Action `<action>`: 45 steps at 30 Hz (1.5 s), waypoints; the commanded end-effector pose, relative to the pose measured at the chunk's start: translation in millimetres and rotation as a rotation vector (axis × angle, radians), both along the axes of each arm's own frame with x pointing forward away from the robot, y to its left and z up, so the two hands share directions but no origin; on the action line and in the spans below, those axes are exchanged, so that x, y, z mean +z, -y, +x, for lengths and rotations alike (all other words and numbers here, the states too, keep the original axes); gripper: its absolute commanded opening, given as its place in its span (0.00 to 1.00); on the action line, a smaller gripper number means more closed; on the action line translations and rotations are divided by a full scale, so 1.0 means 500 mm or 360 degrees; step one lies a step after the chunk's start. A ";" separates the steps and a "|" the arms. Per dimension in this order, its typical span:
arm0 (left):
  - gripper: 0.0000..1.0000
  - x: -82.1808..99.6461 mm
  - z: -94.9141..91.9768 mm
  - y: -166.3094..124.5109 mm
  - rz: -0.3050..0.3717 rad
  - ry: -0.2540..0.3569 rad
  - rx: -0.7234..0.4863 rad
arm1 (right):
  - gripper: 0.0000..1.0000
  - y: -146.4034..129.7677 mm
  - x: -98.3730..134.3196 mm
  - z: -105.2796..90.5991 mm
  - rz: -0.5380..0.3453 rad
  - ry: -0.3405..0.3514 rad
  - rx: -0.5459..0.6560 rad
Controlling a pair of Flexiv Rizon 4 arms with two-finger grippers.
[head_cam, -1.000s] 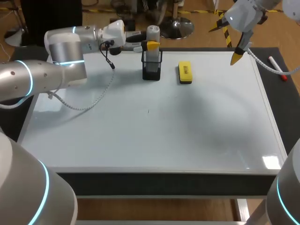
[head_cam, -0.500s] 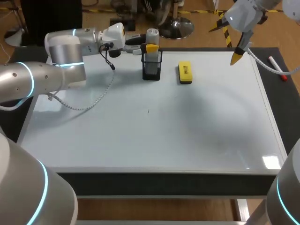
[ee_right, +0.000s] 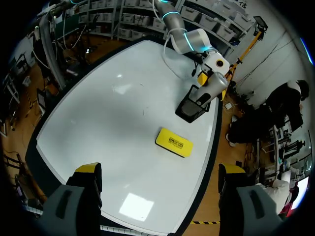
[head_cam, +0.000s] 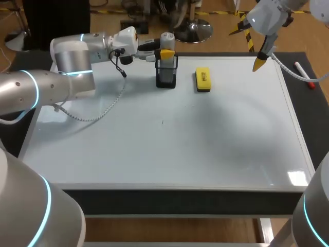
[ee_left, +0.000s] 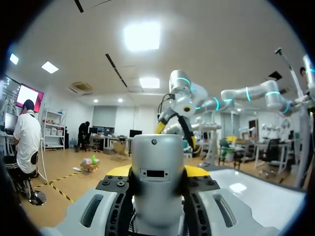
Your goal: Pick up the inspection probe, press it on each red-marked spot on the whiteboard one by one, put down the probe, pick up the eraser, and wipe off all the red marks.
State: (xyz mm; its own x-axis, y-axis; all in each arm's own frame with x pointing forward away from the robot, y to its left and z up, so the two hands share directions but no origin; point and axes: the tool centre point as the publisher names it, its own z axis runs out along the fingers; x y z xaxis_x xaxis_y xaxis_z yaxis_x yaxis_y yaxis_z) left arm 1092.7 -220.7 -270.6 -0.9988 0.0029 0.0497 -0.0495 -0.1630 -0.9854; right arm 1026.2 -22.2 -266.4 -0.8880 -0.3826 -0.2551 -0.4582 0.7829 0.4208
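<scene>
1. Landmark: the black mesh holder (head_cam: 166, 72) stands on the whiteboard (head_cam: 205, 149) near its far edge. All positions below refer to this holder.

2. Inspection probe (head_cam: 167, 38): a grey cylinder, upright at the holder's mouth. Its lower end sits inside the holder and its top rises well above the rim.

3. Left end effector (head_cam: 165, 51): positioned directly above the holder's rim. It pinches the probe, with one yellow fingertip (ee_left: 118, 171) on each side of the grey body. The left arm comes in from the holder's left.

4. Eraser (head_cam: 203, 80): a yellow block lying flat on the whiteboard, just to the right of the holder and not touching it.

5. Right end effector (head_cam: 258, 62): raised above the whiteboard's far right corner, well to the right of the holder and beyond the eraser. Its fingers are spread wide with nothing between them.

6. A marker pen (head_cam: 304, 74) with a red cap lies on the dark bench (head_cam: 314, 108), farther right of the holder, off the whiteboard.
</scene>
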 end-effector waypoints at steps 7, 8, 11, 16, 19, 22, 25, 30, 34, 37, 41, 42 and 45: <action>1.00 0.006 0.003 -0.006 -0.0002 0.0012 0.0002 | 1.00 0.000 0.001 0.001 -0.0008 -0.0002 0.0003; 1.00 0.008 0.004 -0.007 -0.0003 0.0017 0.0007 | 1.00 0.000 0.001 0.001 -0.0008 -0.0002 0.0003; 1.00 0.016 0.004 -0.012 0.0002 0.0042 0.0014 | 1.00 0.000 0.001 0.001 -0.0008 -0.0002 0.0003; 1.00 0.028 0.007 -0.030 0.0051 0.0132 0.0030 | 1.00 0.000 0.001 0.001 -0.0008 -0.0002 0.0003; 1.00 0.033 0.008 -0.045 0.0106 0.0212 0.0039 | 1.00 0.000 0.001 0.001 -0.0008 -0.0002 0.0003; 1.00 0.039 0.012 -0.065 0.0169 0.0291 0.0052 | 1.00 0.000 0.001 0.001 -0.0008 -0.0002 0.0003; 1.00 0.042 0.016 -0.086 0.0225 0.0360 0.0076 | 1.00 0.000 0.001 0.001 -0.0008 -0.0002 0.0003; 1.00 0.044 0.017 -0.122 0.0338 0.0484 0.0113 | 1.00 0.000 0.001 0.001 -0.0008 -0.0002 0.0003; 1.00 0.042 0.017 -0.151 0.0428 0.0566 0.0140 | 1.00 0.000 0.001 0.001 -0.0008 -0.0002 0.0003; 1.00 0.043 0.018 -0.173 0.0500 0.0646 0.0189 | 1.00 0.000 0.001 0.001 -0.0008 -0.0002 0.0003; 1.00 0.044 0.019 -0.197 0.0558 0.0706 0.0236 | 1.00 0.000 0.001 0.001 -0.0008 -0.0002 0.0003; 1.00 0.044 0.018 -0.202 0.0562 0.0709 0.0239 | 1.00 0.000 0.001 0.001 -0.0008 -0.0002 0.0003; 1.00 0.044 0.014 -0.218 0.0617 0.0761 0.0259 | 1.00 0.000 0.001 0.001 -0.0008 -0.0002 0.0003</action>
State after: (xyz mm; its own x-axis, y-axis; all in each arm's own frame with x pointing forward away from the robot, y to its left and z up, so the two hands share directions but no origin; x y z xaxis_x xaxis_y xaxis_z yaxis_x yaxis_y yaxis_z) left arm 1113.7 -118.0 -255.1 -0.9041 -0.0495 -0.4245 0.4153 0.1327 -0.8999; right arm 1026.2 -22.2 -266.5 -0.8880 -0.3826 -0.2551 -0.4582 0.7829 0.4208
